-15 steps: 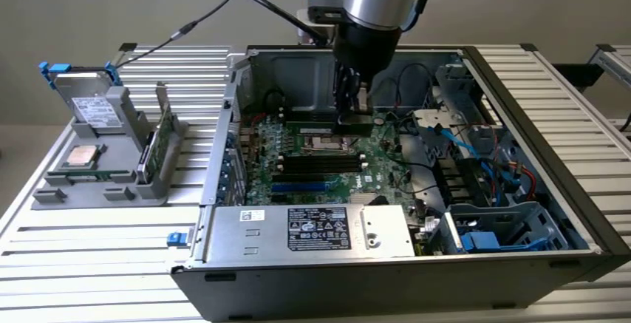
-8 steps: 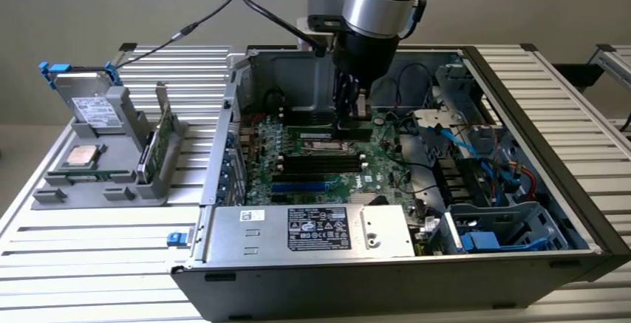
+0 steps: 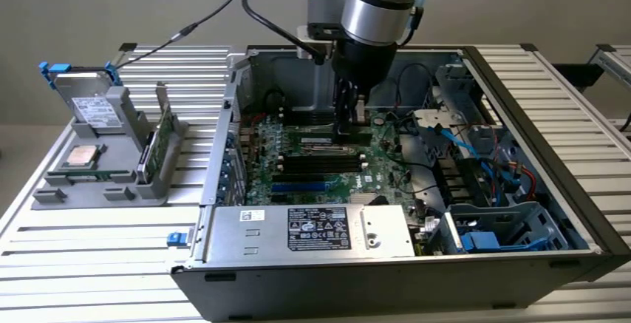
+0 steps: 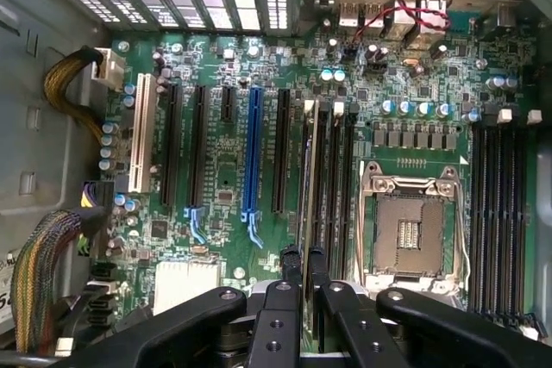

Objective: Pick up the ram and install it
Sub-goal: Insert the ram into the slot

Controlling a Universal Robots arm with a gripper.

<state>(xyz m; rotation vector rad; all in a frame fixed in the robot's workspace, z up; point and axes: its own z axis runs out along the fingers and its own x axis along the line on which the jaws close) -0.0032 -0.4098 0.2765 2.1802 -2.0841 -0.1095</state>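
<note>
The ram (image 4: 309, 180) is a thin green stick seen edge-on, pinched between my gripper's (image 4: 304, 258) black fingers (image 4: 291, 263). It hangs lengthwise over the black memory slots (image 4: 332, 180) beside the empty processor socket (image 4: 410, 232); I cannot tell whether it touches a slot. In the exterior view my gripper (image 3: 345, 120) reaches down into the open computer case, just above the motherboard (image 3: 367, 179) near its back half.
Case walls (image 3: 537, 127), cables (image 3: 473, 153) and drive cages surround the board. The power supply (image 3: 306, 230) blocks the near side. On the exterior view's left a grey fixture (image 3: 99, 179) holds a silver processor chip (image 3: 82, 157) and another upright green board (image 3: 154, 149).
</note>
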